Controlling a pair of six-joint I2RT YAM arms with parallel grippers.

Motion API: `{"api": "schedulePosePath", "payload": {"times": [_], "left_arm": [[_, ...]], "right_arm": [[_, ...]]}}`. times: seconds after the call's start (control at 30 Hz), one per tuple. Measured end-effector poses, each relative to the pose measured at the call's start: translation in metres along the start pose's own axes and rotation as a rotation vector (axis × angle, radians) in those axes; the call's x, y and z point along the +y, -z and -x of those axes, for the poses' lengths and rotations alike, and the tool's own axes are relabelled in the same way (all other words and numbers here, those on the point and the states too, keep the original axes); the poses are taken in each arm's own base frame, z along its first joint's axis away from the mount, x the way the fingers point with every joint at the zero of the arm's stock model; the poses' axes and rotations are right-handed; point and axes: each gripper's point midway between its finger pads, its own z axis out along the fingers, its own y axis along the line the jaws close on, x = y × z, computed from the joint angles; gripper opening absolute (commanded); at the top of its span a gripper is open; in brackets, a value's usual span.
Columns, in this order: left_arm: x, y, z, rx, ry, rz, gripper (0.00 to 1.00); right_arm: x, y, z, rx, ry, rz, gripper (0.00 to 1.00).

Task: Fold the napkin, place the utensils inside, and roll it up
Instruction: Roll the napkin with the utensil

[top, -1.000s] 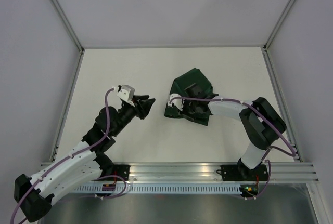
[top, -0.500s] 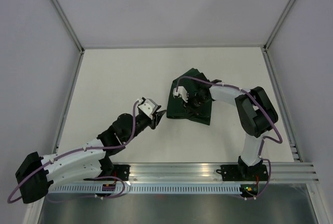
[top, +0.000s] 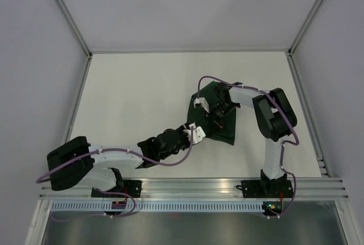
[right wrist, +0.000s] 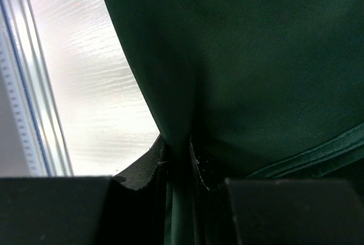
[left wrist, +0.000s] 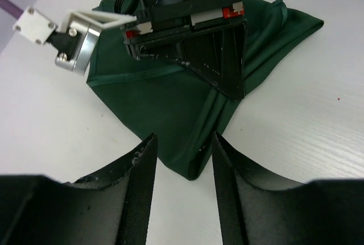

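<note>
Two arms, one dark green cloth! The napkin [top: 224, 130] lies folded and creased on the white worktop [top: 136, 86]. It sits a little right of the middle, about midway between the near edge and the far edge, and well apart from every corner.

Over on the left, the arm stretches low across the worktop from its base at the near edge. The left gripper [top: 196, 133] sits right at the cloth's near-left point. From the left wrist, the two black fingers [left wrist: 139, 182] stand parted at a middling width and clamp nothing. The napkin's pointed corner lies flat on the worktop just between their tips. Bare white shows between the cloth and one finger. Whether the other finger brushes the hem, I cannot tell.

Now the right side! The right gripper [top: 219, 110] is down on the napkin's near half, wrist bent over it, with a purple cable [top: 216, 79] looping above. The right wrist camera has it close up. The jaws are narrow and pinched on a raised fold of the napkin, with green fabric rising out of the pinch and filling most of that view. A ridge in the cloth runs from that pinch toward the corner at the left fingertips. Beside the cloth in that view there is a strip of worktop and a metal rail [right wrist: 25, 86] along its edge.
</note>
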Motion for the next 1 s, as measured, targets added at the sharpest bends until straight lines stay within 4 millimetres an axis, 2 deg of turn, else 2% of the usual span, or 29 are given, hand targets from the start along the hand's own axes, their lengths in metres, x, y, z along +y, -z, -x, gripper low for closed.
{"api": "schedulePosePath", "payload": {"times": [0.2,0.6,1.0], "left_arm": [[-0.017,-0.018,0.000,0.005,-0.077,-0.066,0.56],[-0.073,-0.043,-0.016,0.052,-0.236,-0.235,0.57],[-0.077,-0.058,-0.037,0.095,-0.378,-0.237,0.60]], "right_arm": [[0.011,0.000,-0.014,0.019,-0.099,0.076,0.07],[0.021,0.000,-0.027,0.056,-0.195,0.138,0.06],[0.025,0.001,-0.033,0.062,-0.253,0.174,0.06]]}}
